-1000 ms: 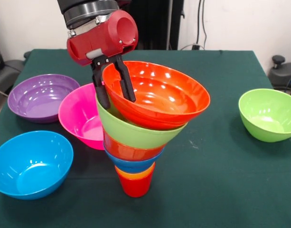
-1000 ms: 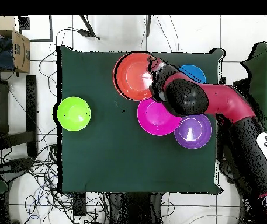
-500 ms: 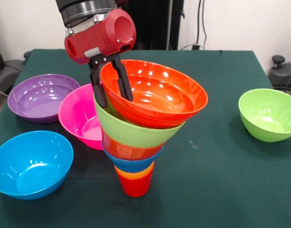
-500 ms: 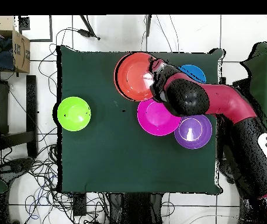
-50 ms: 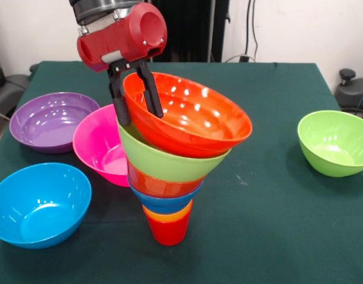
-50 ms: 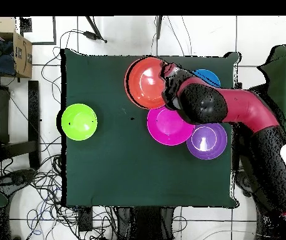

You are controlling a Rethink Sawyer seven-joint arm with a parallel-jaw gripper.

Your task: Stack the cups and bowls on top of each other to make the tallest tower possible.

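The tower (image 5: 168, 195) stands near the table's front. From the bottom up it holds a red cup (image 5: 168, 232), an orange cup (image 5: 169, 215), a small blue bowl (image 5: 164, 205), a small orange-red bowl (image 5: 156, 186) and a lime green bowl (image 5: 169, 164). On top, a large orange-red bowl (image 5: 190, 118) tilts, its left rim raised. My gripper (image 5: 140, 116) is open around that rim, one finger inside the bowl and one outside. In the overhead view, the gripper (image 6: 166, 84) sits at the right edge of the large orange-red bowl (image 6: 146, 82).
A pink bowl (image 5: 98, 145) leans just left of the tower, with a purple bowl (image 5: 50, 121) behind it and a light blue bowl (image 5: 38, 203) in front. A second lime green bowl (image 5: 335, 142) stands alone at the right. A cardboard box (image 6: 21, 55) sits off the table.
My gripper has risen a little and drifted left with the large orange-red bowl's rim. The bowl now tilts more steeply on the stack. The other bowls have not moved.
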